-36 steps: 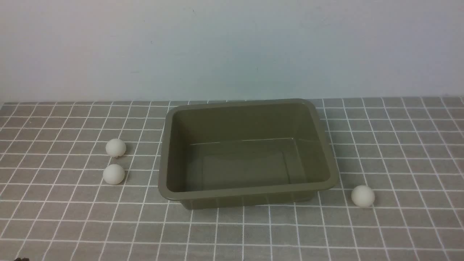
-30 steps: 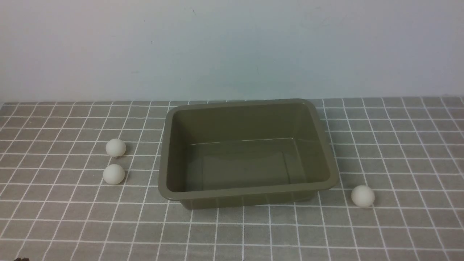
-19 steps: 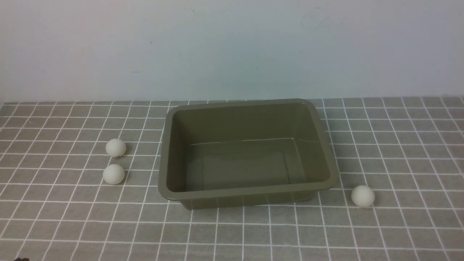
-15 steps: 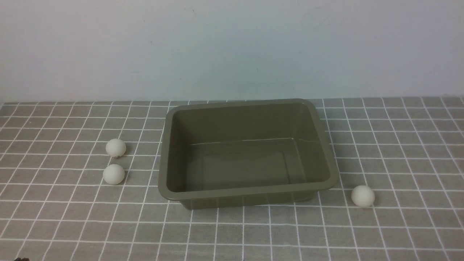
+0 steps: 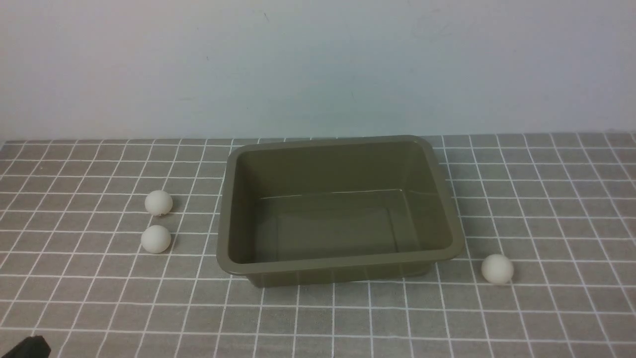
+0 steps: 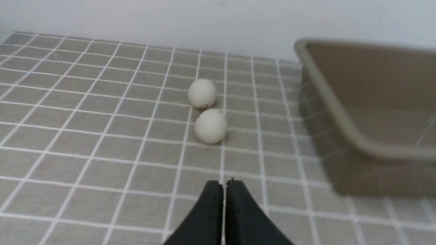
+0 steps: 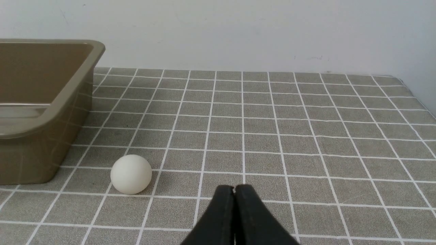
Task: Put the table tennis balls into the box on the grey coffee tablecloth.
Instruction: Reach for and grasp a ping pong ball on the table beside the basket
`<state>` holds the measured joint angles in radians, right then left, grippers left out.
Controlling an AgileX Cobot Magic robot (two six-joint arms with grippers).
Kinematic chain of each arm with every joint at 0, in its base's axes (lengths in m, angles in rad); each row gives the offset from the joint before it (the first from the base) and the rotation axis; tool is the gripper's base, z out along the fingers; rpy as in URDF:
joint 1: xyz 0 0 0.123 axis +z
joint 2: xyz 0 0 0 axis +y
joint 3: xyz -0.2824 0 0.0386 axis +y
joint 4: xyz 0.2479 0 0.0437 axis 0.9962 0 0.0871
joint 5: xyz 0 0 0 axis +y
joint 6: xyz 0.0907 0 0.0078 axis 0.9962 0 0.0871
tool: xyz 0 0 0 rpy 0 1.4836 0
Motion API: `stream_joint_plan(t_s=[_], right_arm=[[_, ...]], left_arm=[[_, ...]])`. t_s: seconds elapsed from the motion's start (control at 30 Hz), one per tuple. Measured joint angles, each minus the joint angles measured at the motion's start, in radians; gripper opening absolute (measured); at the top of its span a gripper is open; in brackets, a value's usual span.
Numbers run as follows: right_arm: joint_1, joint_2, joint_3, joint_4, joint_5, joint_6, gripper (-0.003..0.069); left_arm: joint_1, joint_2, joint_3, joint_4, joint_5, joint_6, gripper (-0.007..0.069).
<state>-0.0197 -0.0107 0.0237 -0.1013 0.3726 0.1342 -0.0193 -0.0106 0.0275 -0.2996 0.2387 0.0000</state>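
Note:
The olive-brown box [image 5: 278, 266] stands empty in the middle of the grey checked tablecloth [image 5: 546, 199]. Two white balls lie left of it, one farther [image 5: 159, 203] and one nearer [image 5: 156, 239]; a third ball [image 5: 497, 269] lies by its near right corner. My left gripper [image 6: 224, 183] is shut and empty, on the near side of the two left balls [image 6: 202, 93] [image 6: 210, 125]; a black bit of it [image 5: 27, 348] shows at the front view's bottom left corner. My right gripper [image 7: 234, 188] is shut and empty, near the third ball [image 7: 131, 174], out of the front view.
A plain pale wall [image 5: 318, 64] runs along the cloth's far edge. The cloth's right edge [image 7: 417, 98] shows in the right wrist view. The box's wall shows in the left wrist view [image 6: 344, 170] and the right wrist view [image 7: 30, 156].
The left arm has come further into the front view's bottom left corner. The balls and the box have not moved.

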Motion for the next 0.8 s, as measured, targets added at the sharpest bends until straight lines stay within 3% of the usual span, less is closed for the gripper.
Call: stream_joint_plan(t_s=[0.2, 0.27, 0.33, 0.43, 0.67, 0.8], right_arm=[[0.0, -0.001, 0.001, 0.032, -0.031, 0.023, -0.0013], [0.0, -0.001, 0.005, 0.174, -0.161, 0.11, -0.0013], [0.0, -0.001, 0.005, 0.311, -0.272, 0.2, -0.0013], [0.0, -0.001, 0.005, 0.406, -0.361, 0.252, -0.0013], [0.0, -0.001, 0.005, 0.495, -0.46, 0.287, -0.0013], [0.016, 0.01, -0.095, 0.483, -0.251, 0.266, -0.0013]], left_arm=[[0.0, 0.0, 0.0, -0.313, -0.28, -0.025, -0.0005], [0.0, 0.0, -0.024, -0.4, -0.403, -0.03, -0.0005], [0.0, 0.003, -0.103, -0.405, -0.381, -0.022, -0.0005], [0.0, 0.063, -0.25, -0.349, -0.262, 0.016, -0.0005], [0.0, 0.563, -0.637, -0.213, 0.348, 0.099, -0.0005], [0.0, 0.857, -0.732, -0.141, 0.513, 0.159, -0.0005]])
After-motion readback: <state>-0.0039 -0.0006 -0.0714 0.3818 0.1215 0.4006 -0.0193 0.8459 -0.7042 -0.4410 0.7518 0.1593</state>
